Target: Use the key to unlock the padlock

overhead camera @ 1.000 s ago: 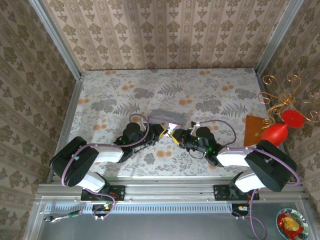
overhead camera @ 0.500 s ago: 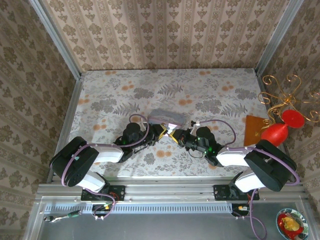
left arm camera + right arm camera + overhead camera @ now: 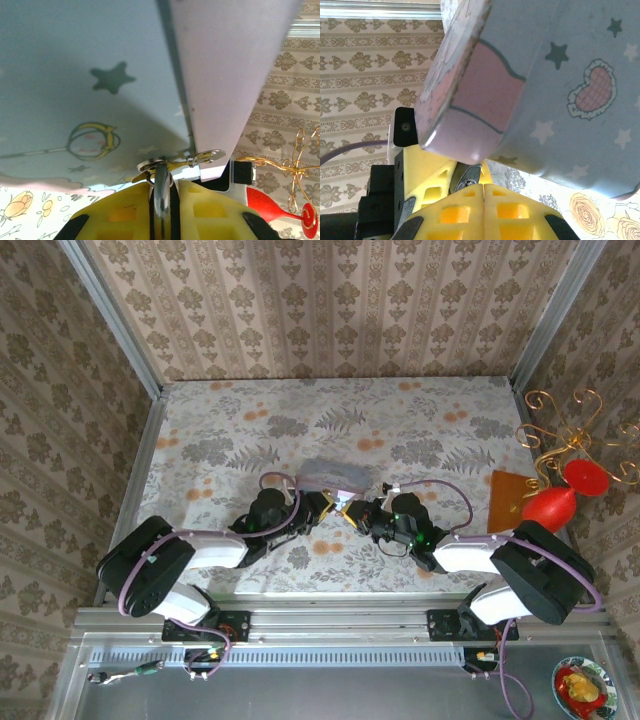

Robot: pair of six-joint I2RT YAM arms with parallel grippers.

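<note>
The padlock [image 3: 161, 200], silvery with dark sides, sits edge-on between the yellow fingers of my left gripper [image 3: 164, 184], which is shut on it. A thin ring circles its top, and the small silver key [image 3: 210, 156] sticks out to the right, under the corner of the pale blue tin [image 3: 75, 60]. In the top view the left gripper [image 3: 325, 502] and right gripper [image 3: 350, 512] meet tip to tip at the tin's [image 3: 335, 474] near edge. My right gripper [image 3: 484, 186] is shut, pads touching. A grey metal piece [image 3: 470, 175] lies just beyond its left tip; I cannot tell whether it is pinched.
The tin [image 3: 570, 75] hangs close over both sets of fingers. A brown board [image 3: 505, 502] and a red ornament [image 3: 565, 490] on a gold wire stand are at the table's right edge. Metal rails and patterned walls close in the sides and back.
The right gripper's jaws have closed fully. Both arms stay at the tin's near edge, and the left arm has shifted only slightly.
</note>
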